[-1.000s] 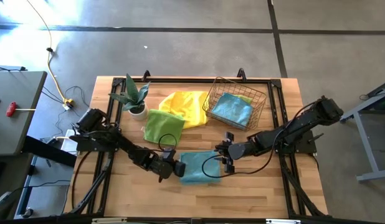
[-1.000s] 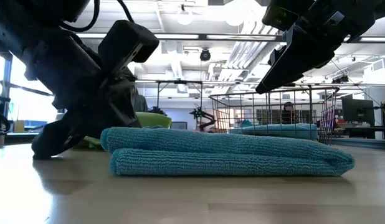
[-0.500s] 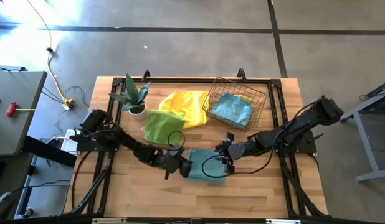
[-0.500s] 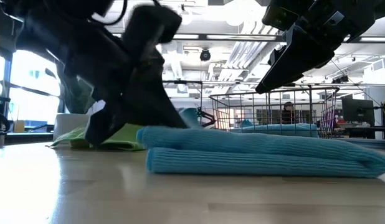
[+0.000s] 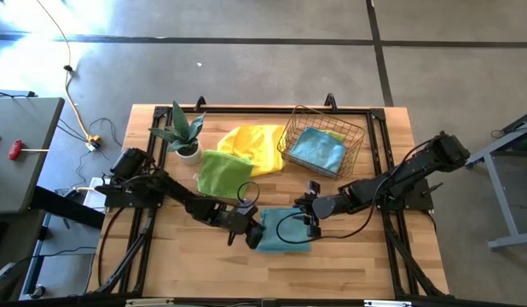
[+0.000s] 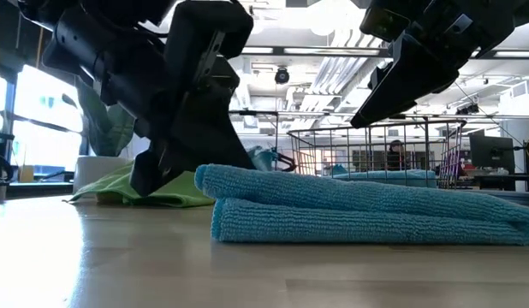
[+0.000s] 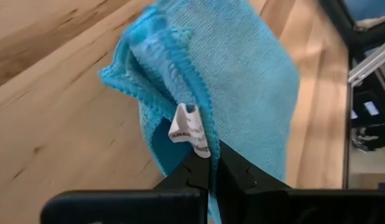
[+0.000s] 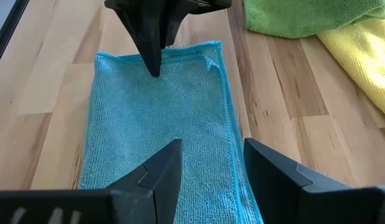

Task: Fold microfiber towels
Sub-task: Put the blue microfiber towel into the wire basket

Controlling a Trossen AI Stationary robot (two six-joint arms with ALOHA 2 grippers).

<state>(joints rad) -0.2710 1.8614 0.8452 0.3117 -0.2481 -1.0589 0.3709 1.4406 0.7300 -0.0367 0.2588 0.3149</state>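
Left gripper clenched on teal towel edge, holding it nearly still; right gripper open just above, ready to pin.

You've got two dark, near-black arms built of chunky jointed segments. A thin black cable loops loose beside the left hand, and another curls by the right hand. Each hand ends in two matte black fingers, flat-faced and tapering to blunt tips, set on a broad black crossbar.
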